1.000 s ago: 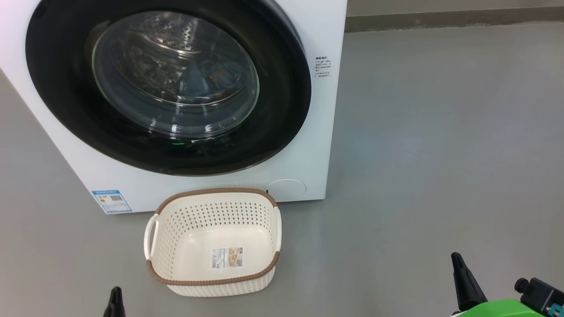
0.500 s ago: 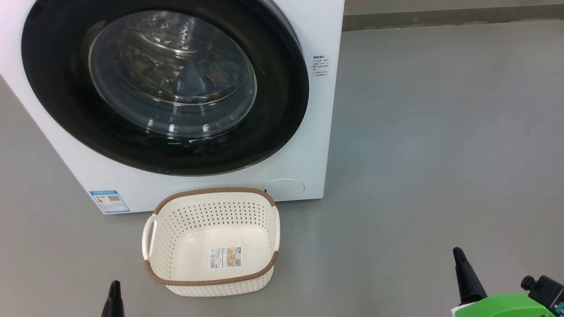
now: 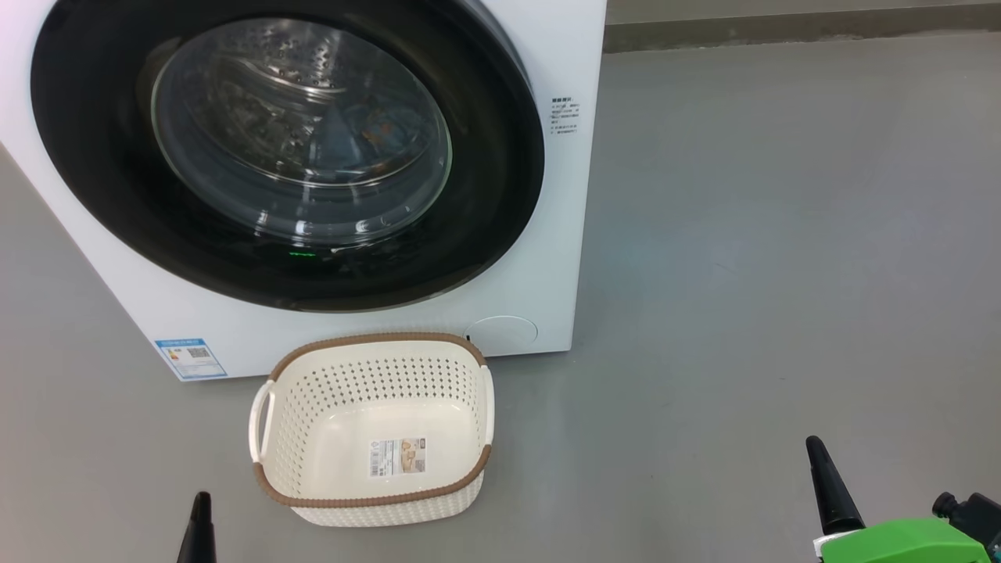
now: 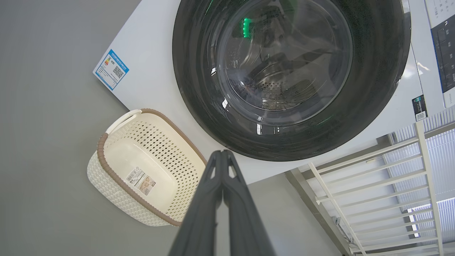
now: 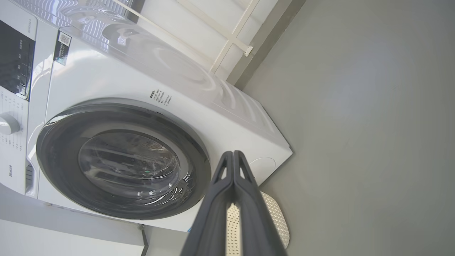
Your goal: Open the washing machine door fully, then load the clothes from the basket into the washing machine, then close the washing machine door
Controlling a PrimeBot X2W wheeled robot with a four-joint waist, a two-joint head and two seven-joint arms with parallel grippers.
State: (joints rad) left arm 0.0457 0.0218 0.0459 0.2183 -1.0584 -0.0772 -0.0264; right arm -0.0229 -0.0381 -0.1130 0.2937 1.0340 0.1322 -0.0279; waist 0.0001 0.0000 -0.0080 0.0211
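Note:
The white washing machine [image 3: 559, 258] stands ahead with its door [image 3: 489, 180] closed flat against the front. Behind the glass window, light-blue clothes [image 3: 374, 129] with orange marks lie in the steel drum. On the floor just in front stands the cream basket [image 3: 375, 340], with nothing in it but the sticker on its bottom. My left gripper [image 3: 200, 522] is shut, low and left of the basket. My right gripper [image 3: 826, 485] is shut, far to the right over bare floor. In the wrist views both left fingers [image 4: 227, 185] and right fingers [image 5: 241, 185] lie pressed together, holding nothing.
Grey floor [image 3: 782, 258] stretches wide to the right of the machine. A blue energy label [image 3: 190, 357] and a round lower cover [image 3: 504, 331] mark the machine's lower front. A white railing [image 4: 373, 177] stands beside the machine, and its control panel [image 5: 14, 60] sits above the door.
The whole head picture has slid slightly left, so the camera moved. The door, basket and clothes stay put. Both grippers remain shut; the right fingertip sits a little higher.

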